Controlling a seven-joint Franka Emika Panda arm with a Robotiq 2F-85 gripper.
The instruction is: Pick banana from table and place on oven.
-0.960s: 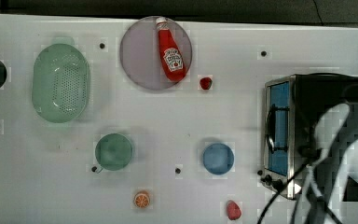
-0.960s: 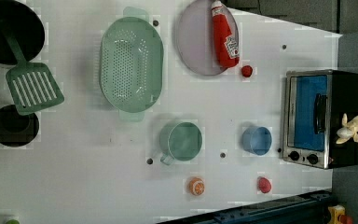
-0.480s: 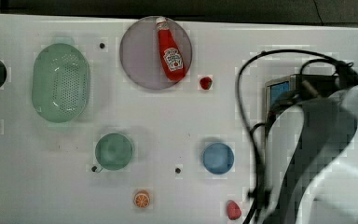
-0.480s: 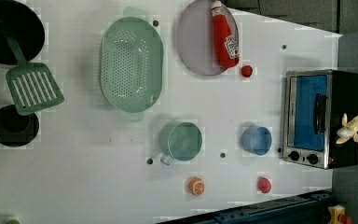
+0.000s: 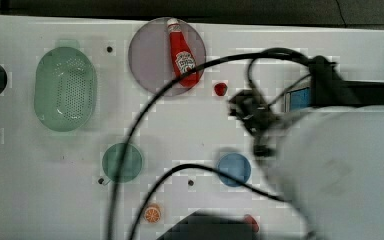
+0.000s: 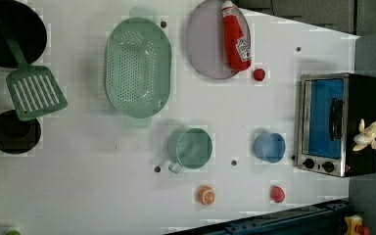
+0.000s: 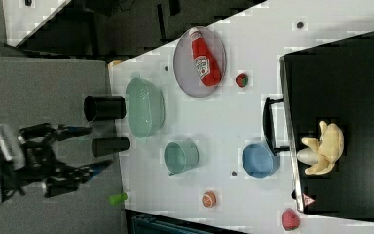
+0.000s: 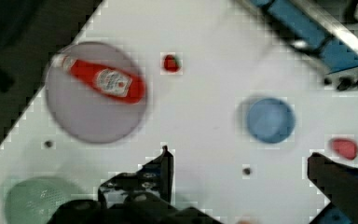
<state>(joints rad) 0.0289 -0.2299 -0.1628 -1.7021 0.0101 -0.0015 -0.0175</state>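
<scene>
In the top view the arm [image 5: 340,170] looms blurred over the oven [image 5: 300,99] at the table's [image 5: 280,45] right end, and my worry is that its trailing cables could sweep the one blue cup [image 5: 234,169] or one strawberry [image 5: 220,89] nearby. In the left view the one banana [image 6: 367,135] lies on the oven's black top near its knob end, close to the edge, so a nudge could tip it off; also one colander [image 6: 137,68], one plate [image 6: 210,44], one ketchup bottle [image 6: 236,36]. The right view shows the banana resting there, and in the wrist view the gripper [image 8: 242,170] hangs spread and empty over the table.
</scene>
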